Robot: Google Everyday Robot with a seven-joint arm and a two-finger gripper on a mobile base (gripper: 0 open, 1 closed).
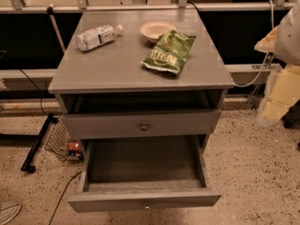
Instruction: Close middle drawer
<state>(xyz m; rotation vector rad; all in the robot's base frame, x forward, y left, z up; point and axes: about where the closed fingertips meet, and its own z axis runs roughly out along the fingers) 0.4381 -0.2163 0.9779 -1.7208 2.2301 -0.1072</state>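
Pale shape far right — apparently the gripper (277,95) — state unclear, apart from middle drawer (140,199).

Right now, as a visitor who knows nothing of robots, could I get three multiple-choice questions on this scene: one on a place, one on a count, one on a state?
1. Where is the gripper?
A. At the view's right edge, apart from the middle drawer
B. Resting on the floor mat
C. Pressed on a knob

2. How many things lie on the cabinet top?
A. One
B. Three
C. Five

3. What state is the middle drawer in?
A. Pulled far out, nothing in it
B. Pushed fully shut
C. Packed with cans

Answers:
1 A: it hangs at the right of the view, well off the drawer's front.
2 B: a bottle, a bowl and a green bag.
3 A: its bare floor shows from back to front.
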